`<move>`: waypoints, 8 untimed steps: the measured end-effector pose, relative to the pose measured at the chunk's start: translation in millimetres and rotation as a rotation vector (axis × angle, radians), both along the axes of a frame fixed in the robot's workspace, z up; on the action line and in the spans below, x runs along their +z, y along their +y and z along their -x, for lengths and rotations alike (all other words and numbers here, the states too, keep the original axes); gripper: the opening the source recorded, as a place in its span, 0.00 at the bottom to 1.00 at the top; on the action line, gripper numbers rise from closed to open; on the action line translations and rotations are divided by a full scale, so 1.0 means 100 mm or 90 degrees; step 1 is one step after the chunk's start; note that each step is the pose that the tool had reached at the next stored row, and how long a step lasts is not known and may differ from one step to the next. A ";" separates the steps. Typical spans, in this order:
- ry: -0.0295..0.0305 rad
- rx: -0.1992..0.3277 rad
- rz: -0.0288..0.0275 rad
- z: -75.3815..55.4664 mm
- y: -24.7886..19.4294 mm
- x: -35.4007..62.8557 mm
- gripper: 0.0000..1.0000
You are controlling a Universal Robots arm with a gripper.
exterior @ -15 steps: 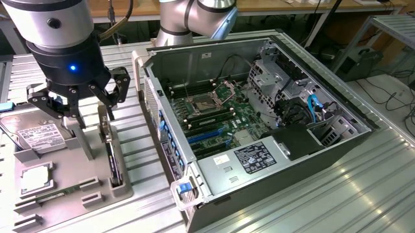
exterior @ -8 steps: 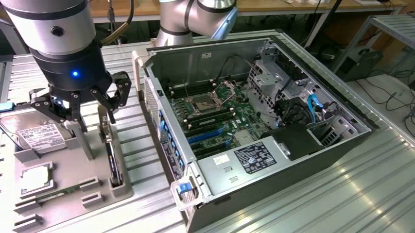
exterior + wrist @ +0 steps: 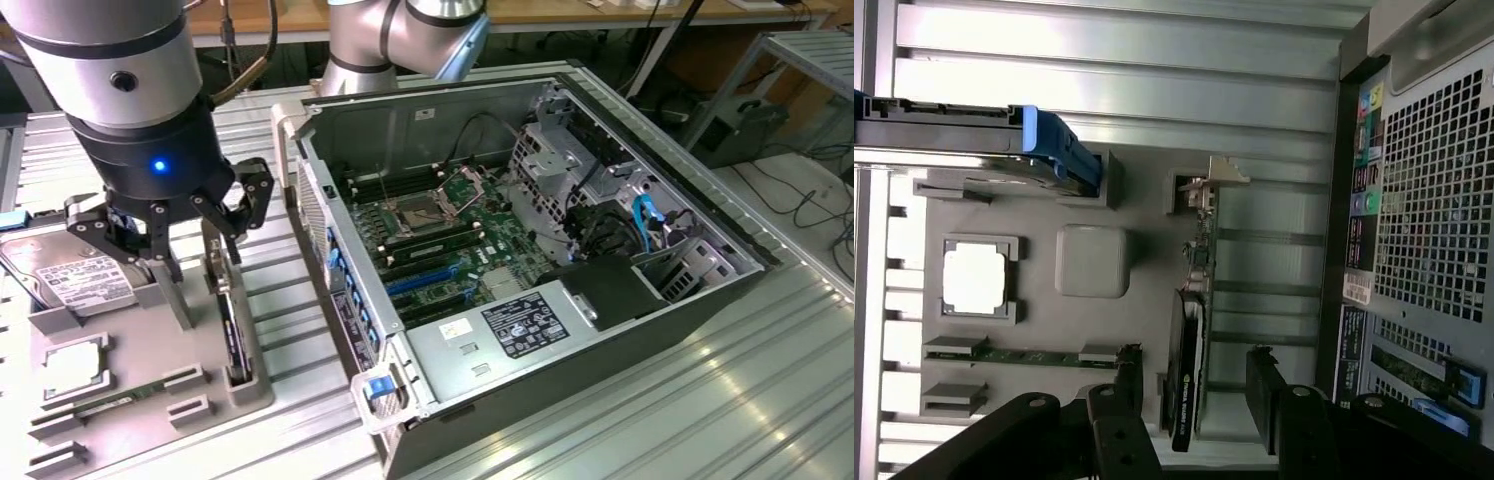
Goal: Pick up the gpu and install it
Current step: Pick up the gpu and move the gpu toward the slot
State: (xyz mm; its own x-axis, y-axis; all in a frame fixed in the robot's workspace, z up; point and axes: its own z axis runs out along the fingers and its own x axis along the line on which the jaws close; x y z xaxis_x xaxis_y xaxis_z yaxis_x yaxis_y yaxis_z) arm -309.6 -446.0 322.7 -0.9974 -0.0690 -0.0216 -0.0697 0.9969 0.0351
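The gpu [image 3: 236, 335] is a thin black card standing on edge in a slot of the grey holder tray [image 3: 134, 430], at the exterior view's left. In the wrist view the gpu [image 3: 1187, 375] is edge-on, its silver bracket [image 3: 1211, 178] at the far end. My gripper [image 3: 195, 285] hangs open just above the card. In the wrist view my gripper [image 3: 1194, 400] has one dark finger [image 3: 1126, 395] on each side of the card, apart from it. Nothing is held.
The open computer case [image 3: 561, 130] lies beside the tray, its motherboard [image 3: 454, 250] exposed. On the tray [image 3: 1149, 235] are a silver hard drive [image 3: 67, 280], a processor [image 3: 74, 365] and a green memory stick [image 3: 114, 403]. The ribbed metal table [image 3: 721, 400] surrounds them.
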 end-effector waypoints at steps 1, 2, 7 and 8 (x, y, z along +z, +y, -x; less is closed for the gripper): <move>0.0000 0.000 0.0000 0.00 -0.011 -0.013 0.54; -0.0001 0.000 -0.0001 -0.01 -0.014 -0.030 0.54; 0.0000 0.000 -0.0003 -0.05 -0.015 -0.101 0.54; 0.0000 0.000 -0.0003 -0.05 -0.015 -0.116 0.54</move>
State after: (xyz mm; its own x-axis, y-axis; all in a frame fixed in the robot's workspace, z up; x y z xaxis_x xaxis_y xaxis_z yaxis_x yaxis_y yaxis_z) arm -304.4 -447.5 311.1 -0.9974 -0.0688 -0.0216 -0.0695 0.9969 0.0357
